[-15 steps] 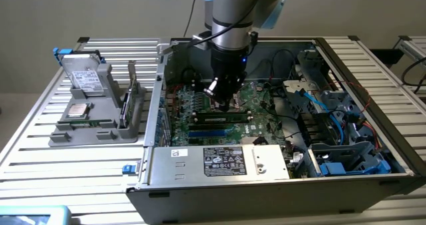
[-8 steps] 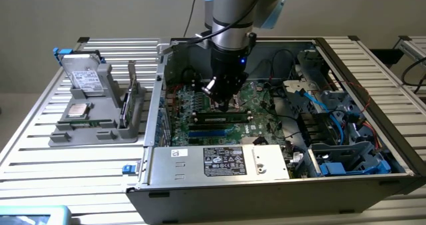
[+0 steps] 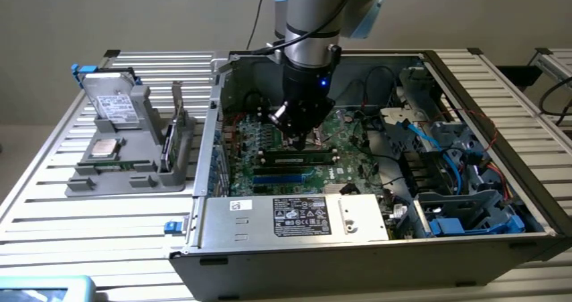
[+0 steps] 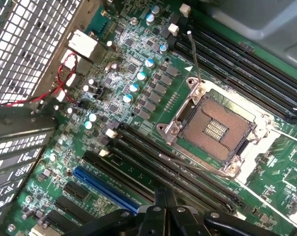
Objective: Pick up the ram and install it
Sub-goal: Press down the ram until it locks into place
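gripper (image 3: pixel 298 136): fingers closed, holding nothing, just above ram | ram (image 3: pixel 298 159): lying in motherboard (image 4: pixel 153 98) slot | computer case (image 3: pixel 268 262): open on table (image 3: pixel 90 221)

- My end effector (image 3: pixel 298 136) hangs inside the open grey metal computer case (image 3: pixel 500 243), closed, its tip down at the green motherboard (image 3: pixel 268 148).
- Just below the tip, the ram (image 3: pixel 299 160), a long narrow green stick with dark chips, lies along a memory slot, with one blue slot and black slots (image 3: pixel 281 176) beside it.
- A silver power supply box (image 3: pixel 299 216) with a white label sits at the case's near edge.
- On the slatted metal surface (image 3: pixel 107 215), at the exterior view's left, a grey holder tray (image 3: pixel 125 175) carries a boxy silver hard drive (image 3: pixel 114 104).
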You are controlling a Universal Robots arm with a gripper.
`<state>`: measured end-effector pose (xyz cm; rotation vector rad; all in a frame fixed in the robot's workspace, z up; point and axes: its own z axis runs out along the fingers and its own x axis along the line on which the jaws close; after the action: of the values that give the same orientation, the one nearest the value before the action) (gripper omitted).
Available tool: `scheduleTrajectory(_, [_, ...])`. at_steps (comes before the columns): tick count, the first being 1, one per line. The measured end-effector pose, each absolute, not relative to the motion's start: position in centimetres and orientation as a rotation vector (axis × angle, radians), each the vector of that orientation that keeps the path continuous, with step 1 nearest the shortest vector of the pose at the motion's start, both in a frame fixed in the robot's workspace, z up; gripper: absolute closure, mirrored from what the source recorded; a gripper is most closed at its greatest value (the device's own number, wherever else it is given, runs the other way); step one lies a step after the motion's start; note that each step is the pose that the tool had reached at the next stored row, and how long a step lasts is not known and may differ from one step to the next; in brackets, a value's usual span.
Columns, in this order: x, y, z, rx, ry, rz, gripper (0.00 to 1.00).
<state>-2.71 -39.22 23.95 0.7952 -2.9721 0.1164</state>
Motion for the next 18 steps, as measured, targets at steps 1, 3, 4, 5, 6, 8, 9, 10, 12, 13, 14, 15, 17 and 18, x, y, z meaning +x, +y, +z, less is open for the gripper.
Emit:
scheduleTrajectory(1, [-2.72, -39.22, 23.95, 0.776, -2.977, 0.116, 0.89])
scheduleTrajectory(3, [-2.71, -39.22, 23.95, 0.740, -2.985, 0.115, 0.89])
scheduleTrajectory(4, [-2.71, -39.22, 23.95, 0.723, -2.989, 0.116, 0.89])
scheduleTrajectory(5, [-2.71, -39.23, 23.96, 0.708, -2.993, 0.117, 0.89])
scheduleTrajectory(6, [-2.71, -39.23, 23.95, 0.694, -2.997, 0.120, 0.89])
scheduleTrajectory(8, [-2.71, -39.23, 23.95, 0.672, -3.004, 0.134, 0.89])
scheduleTrajectory(9, [-2.71, -39.23, 23.95, 0.661, -3.007, 0.141, 0.89])
scheduleTrajectory(10, [-2.71, -39.23, 23.95, 0.650, -3.010, 0.148, 0.89])
scheduleTrajectory(12, [-2.71, -39.23, 23.95, 0.625, -3.017, 0.154, 0.89])
scheduleTrajectory(13, [-2.71, -39.23, 23.96, 0.611, -3.021, 0.156, 0.89])
scheduleTrajectory(14, [-2.71, -39.23, 23.96, 0.597, -3.025, 0.157, 0.89])
scheduleTrajectory(15, [-2.71, -39.23, 23.95, 0.582, -3.030, 0.158, 0.89])
scheduleTrajectory(17, [-2.71, -39.23, 23.95, 0.554, -3.038, 0.161, 0.89])
scheduleTrajectory(18, [-2.71, -39.23, 23.95, 0.540, -3.042, 0.162, 0.89])
